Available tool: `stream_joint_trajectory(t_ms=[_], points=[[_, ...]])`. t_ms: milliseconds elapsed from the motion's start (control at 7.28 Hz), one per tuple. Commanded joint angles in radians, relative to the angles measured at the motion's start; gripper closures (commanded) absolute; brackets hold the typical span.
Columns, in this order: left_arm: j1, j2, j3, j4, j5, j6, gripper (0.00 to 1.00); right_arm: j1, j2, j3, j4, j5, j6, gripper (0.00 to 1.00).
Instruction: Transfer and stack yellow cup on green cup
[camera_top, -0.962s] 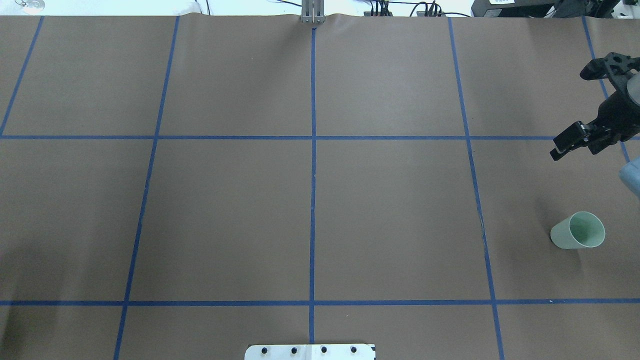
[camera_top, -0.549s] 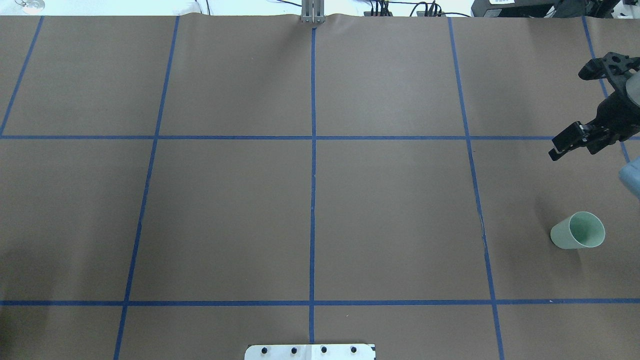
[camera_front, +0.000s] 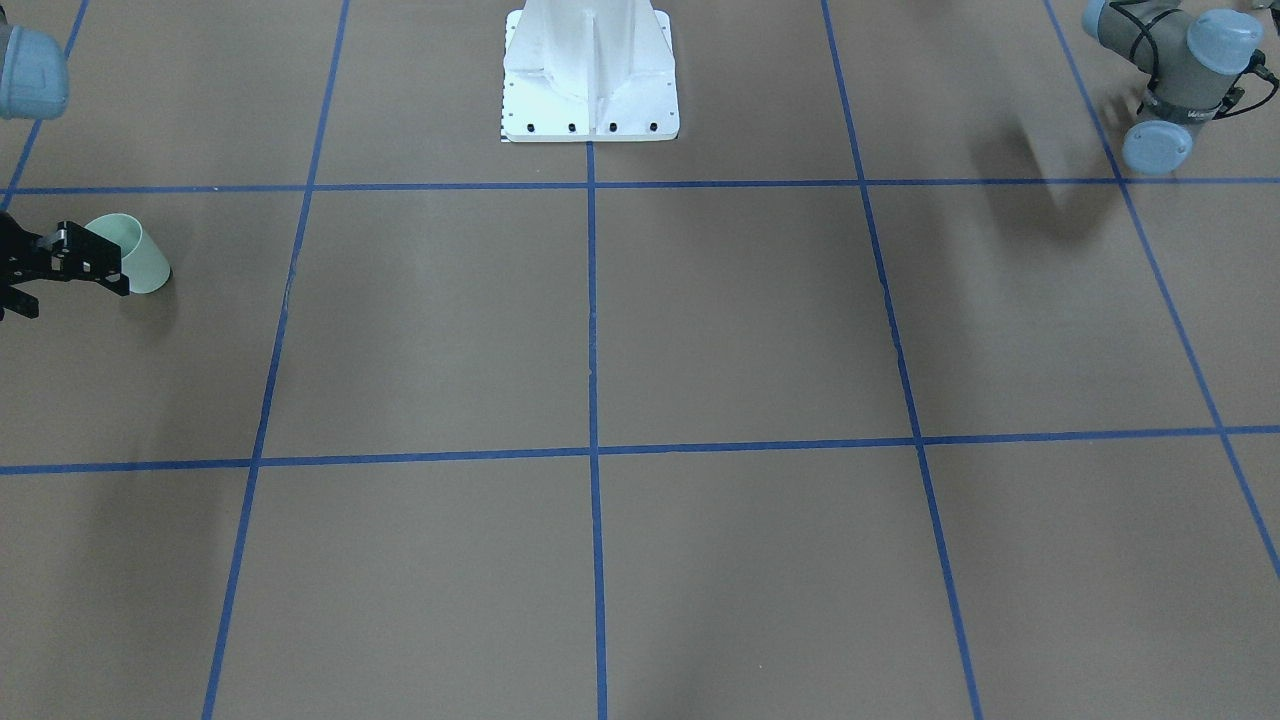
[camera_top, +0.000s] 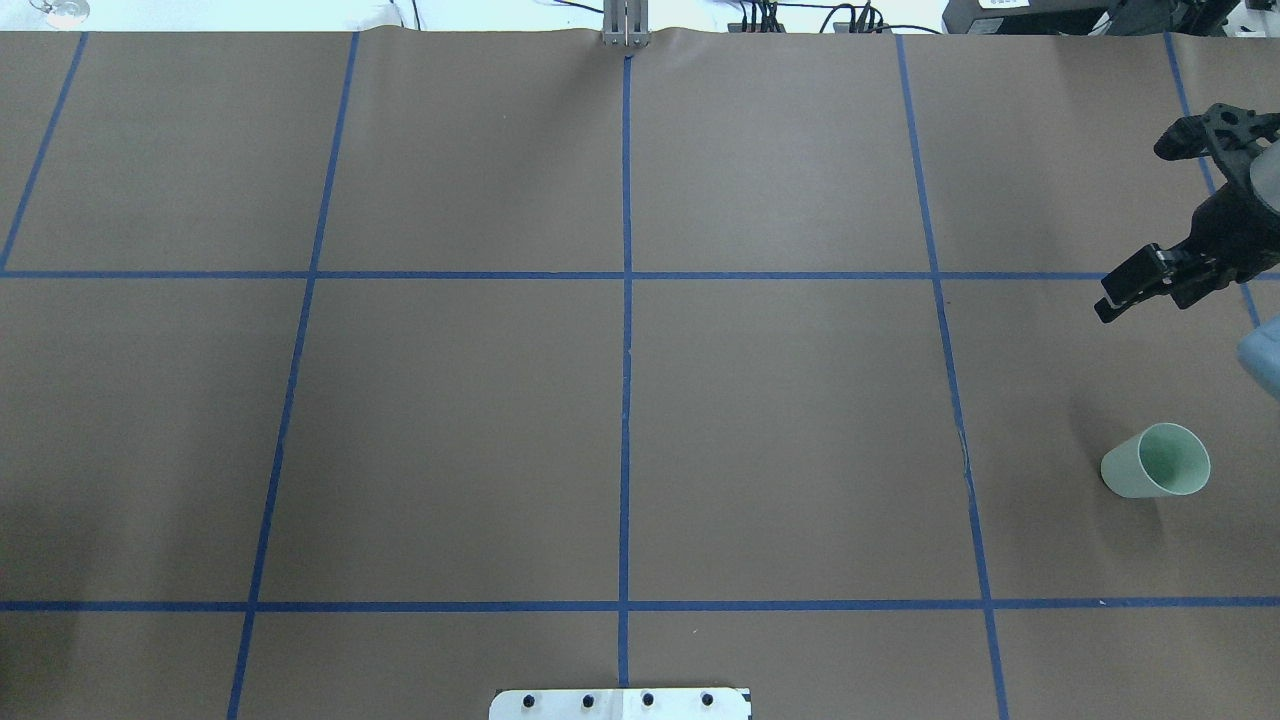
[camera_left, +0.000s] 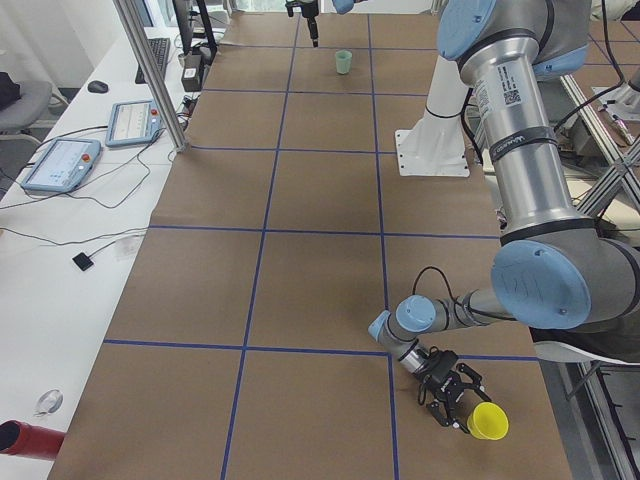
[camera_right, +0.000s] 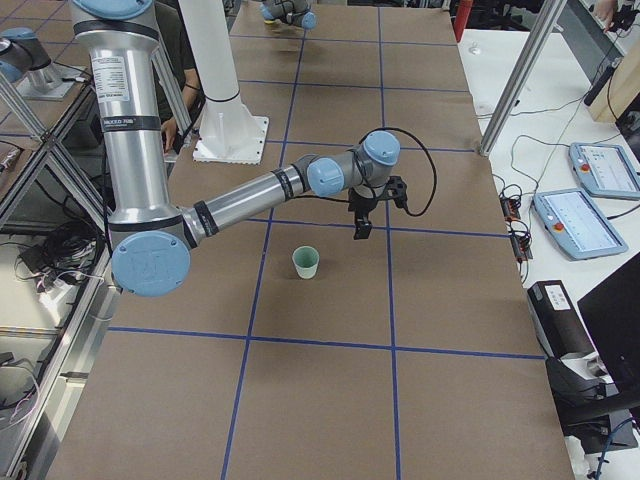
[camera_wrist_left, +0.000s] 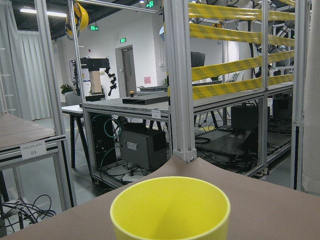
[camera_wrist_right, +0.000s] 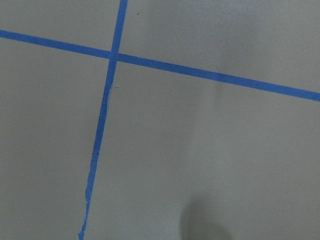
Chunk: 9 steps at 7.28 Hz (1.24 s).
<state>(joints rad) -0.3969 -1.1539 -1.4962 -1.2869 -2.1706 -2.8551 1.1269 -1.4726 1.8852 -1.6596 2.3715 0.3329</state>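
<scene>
The yellow cup (camera_left: 488, 421) stands upright near the table's end on my left; it fills the bottom of the left wrist view (camera_wrist_left: 170, 210). My left gripper (camera_left: 450, 395) lies low right beside it; it is open. The green cup (camera_top: 1155, 462) stands upright at the table's right side and also shows in the front view (camera_front: 140, 258) and the right side view (camera_right: 305, 262). My right gripper (camera_top: 1160, 215) hovers open and empty beyond the green cup, apart from it; it also shows in the front view (camera_front: 55, 270).
The white robot base (camera_front: 590, 80) sits at the table's near middle edge. Blue tape lines (camera_top: 625, 300) divide the brown paper. A metal post (camera_top: 625, 25) stands at the far edge. Tablets and cables lie on the side desk (camera_left: 70, 160).
My right gripper has edged very slightly to the left, still open. The green cup has not moved.
</scene>
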Motion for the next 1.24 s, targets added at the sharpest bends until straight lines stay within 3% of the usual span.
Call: stream_joint_trajectory(t_ms=[0,275,549,687,824,962,1099], points=[[0.006,0.002,0.042,-0.038,-0.008,-0.003,0.02,-0.006,0.000,0.003,0.000,0.002,0.000,0.00],[0.010,0.002,0.069,-0.063,-0.011,-0.003,0.06,-0.004,-0.002,0.017,-0.003,0.002,0.003,0.00],[0.015,0.002,0.079,-0.063,-0.021,-0.001,0.22,-0.006,-0.002,0.020,-0.003,0.006,0.003,0.00],[0.016,0.002,0.080,-0.063,-0.021,-0.003,0.41,-0.010,-0.002,0.022,-0.003,0.011,0.003,0.00],[0.016,0.003,0.082,-0.062,-0.021,-0.003,0.69,-0.013,-0.002,0.022,-0.003,0.015,0.003,0.00],[0.018,0.016,0.082,-0.058,-0.021,-0.001,0.82,-0.019,-0.002,0.022,-0.003,0.020,0.005,0.00],[0.018,0.034,0.082,-0.057,-0.021,-0.001,0.85,-0.021,-0.002,0.020,-0.003,0.020,0.005,0.00]])
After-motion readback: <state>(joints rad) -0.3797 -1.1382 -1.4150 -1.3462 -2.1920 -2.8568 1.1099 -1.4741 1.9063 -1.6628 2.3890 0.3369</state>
